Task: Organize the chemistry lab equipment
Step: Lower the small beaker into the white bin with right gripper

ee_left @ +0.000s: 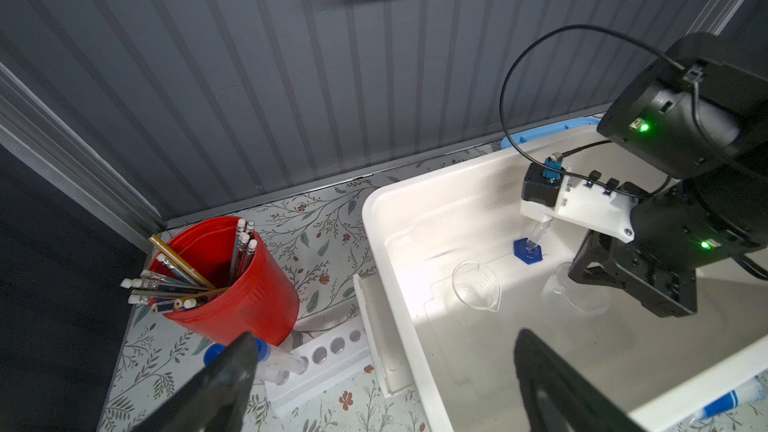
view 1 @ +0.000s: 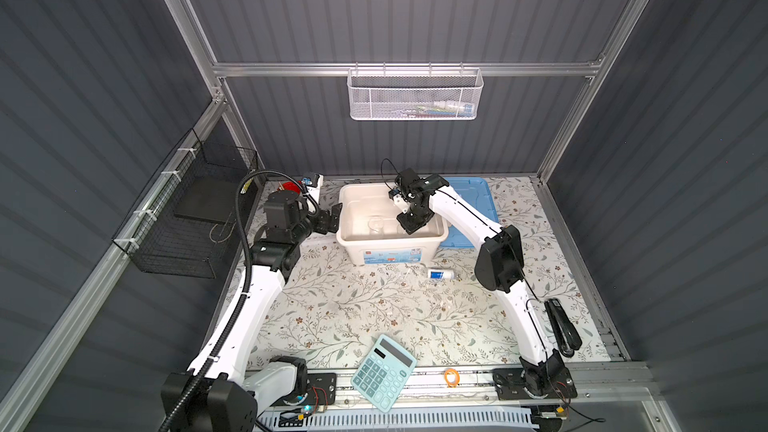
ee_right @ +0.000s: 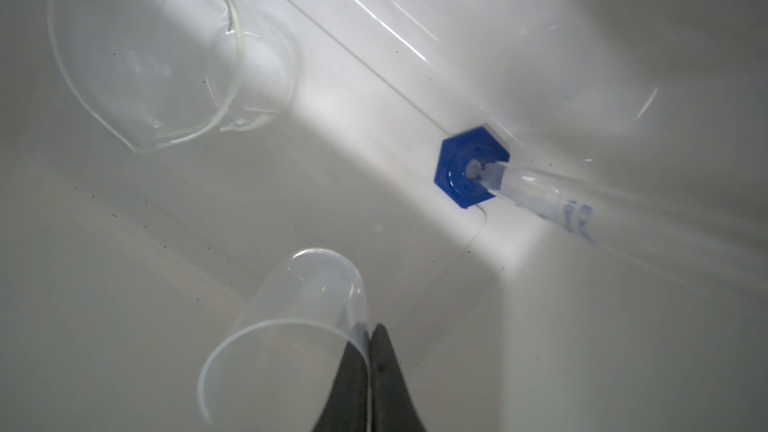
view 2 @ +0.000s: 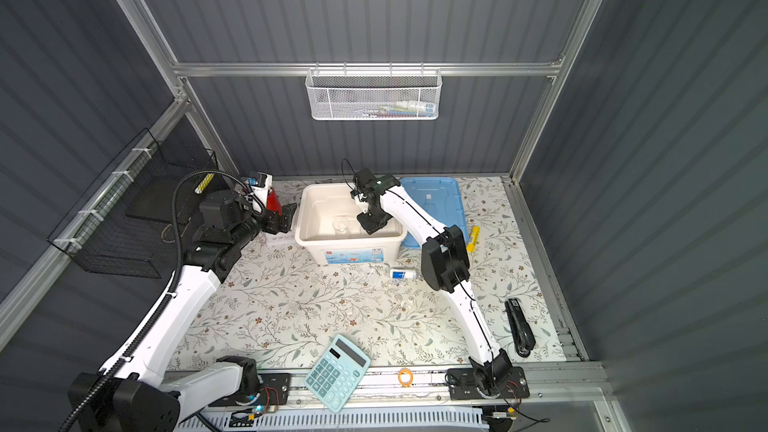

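Note:
My right gripper (ee_right: 371, 338) reaches down into the white bin (view 1: 347, 238) and is shut on the rim of a clear plastic beaker (ee_right: 286, 326), which hangs tilted. Beside it in the bin stand a glass beaker (ee_right: 145, 47) and a slim cylinder on a blue hexagonal foot (ee_right: 471, 170). My left gripper (ee_left: 382, 367) is open and straddles the bin's left wall, holding nothing. Blue-capped test tubes (ee_left: 270, 357) lie in a white rack (ee_left: 328, 363) outside that wall. A blue-white labelled piece (view 1: 440, 274) lies on the table in front of the bin.
A red cup of pens (ee_left: 232, 284) stands behind the rack. The blue lid (view 1: 478, 201) lies right of the bin, with a yellow marker (view 2: 473, 238) near it. A teal calculator (view 1: 383, 371), an orange ring (view 1: 451, 376) and a black stapler (view 1: 561, 326) sit near the front.

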`<state>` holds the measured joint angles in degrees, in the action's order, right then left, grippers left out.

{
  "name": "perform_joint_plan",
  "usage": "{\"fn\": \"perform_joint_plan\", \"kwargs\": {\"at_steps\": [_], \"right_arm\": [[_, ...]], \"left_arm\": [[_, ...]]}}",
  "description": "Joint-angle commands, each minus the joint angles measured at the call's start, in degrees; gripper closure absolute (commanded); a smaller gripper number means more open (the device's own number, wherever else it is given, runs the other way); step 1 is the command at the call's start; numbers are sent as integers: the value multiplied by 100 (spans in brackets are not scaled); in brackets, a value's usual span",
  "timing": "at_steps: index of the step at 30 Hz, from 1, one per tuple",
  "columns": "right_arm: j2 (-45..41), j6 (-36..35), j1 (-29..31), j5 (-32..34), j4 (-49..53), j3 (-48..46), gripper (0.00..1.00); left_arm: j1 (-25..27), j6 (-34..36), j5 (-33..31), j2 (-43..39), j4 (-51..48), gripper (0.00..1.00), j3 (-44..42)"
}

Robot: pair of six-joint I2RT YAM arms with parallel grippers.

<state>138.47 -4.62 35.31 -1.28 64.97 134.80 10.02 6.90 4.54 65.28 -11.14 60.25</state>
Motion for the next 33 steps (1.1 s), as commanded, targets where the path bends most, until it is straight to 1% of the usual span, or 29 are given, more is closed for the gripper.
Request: {"fn": "perform_joint_plan", "kwargs": {"at_steps": [1, 23, 33], "right_arm": [[40, -66, 33, -15, -19, 55, 93], [221, -63, 41, 1, -93, -45, 88], [270, -135, 29, -11, -131, -43, 88]], "left_arm": [[-35, 93, -40, 35, -32, 4, -49], [-35, 109, -58, 81, -49, 4, -54], [-35, 118, -67, 83, -63, 4, -48]]}}
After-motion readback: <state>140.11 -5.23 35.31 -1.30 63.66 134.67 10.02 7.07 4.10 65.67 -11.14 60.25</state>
